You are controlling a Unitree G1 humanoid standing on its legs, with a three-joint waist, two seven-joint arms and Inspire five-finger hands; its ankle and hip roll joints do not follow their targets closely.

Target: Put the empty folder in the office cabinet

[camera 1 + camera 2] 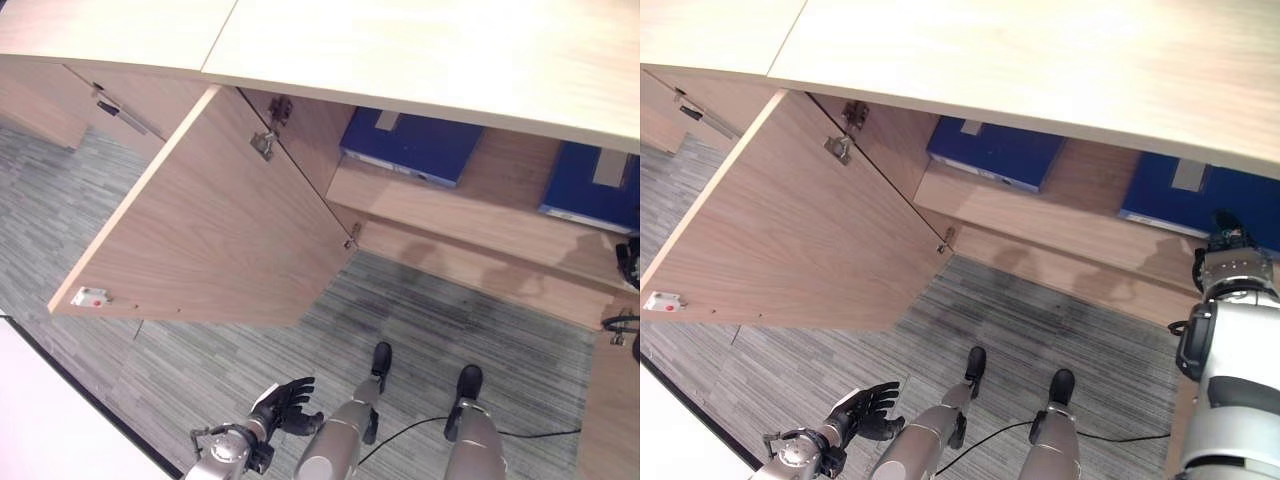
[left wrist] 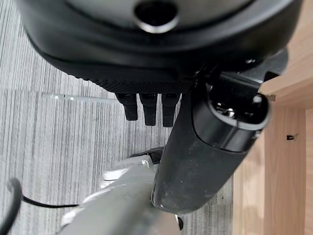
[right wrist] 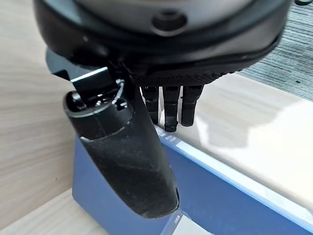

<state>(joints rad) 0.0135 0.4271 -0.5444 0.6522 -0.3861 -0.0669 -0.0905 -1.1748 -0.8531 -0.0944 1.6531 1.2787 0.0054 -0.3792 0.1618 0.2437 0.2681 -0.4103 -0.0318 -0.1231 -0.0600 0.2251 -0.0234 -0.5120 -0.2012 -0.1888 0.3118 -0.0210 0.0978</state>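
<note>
Folder (image 3: pixel 234 196) on shelf (image 1: pixel 470 205), right hand (image 3: pixel 166 105) fingers straight, just touching; folder lies flat and stable.

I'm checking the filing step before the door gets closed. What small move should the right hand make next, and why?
Probably draw the right hand straight back out of the cabinet. Its fingers hang relaxed above the blue folder, which already lies on the shelf, so nothing seems left to hold. The left hand hangs low, idle.
</note>
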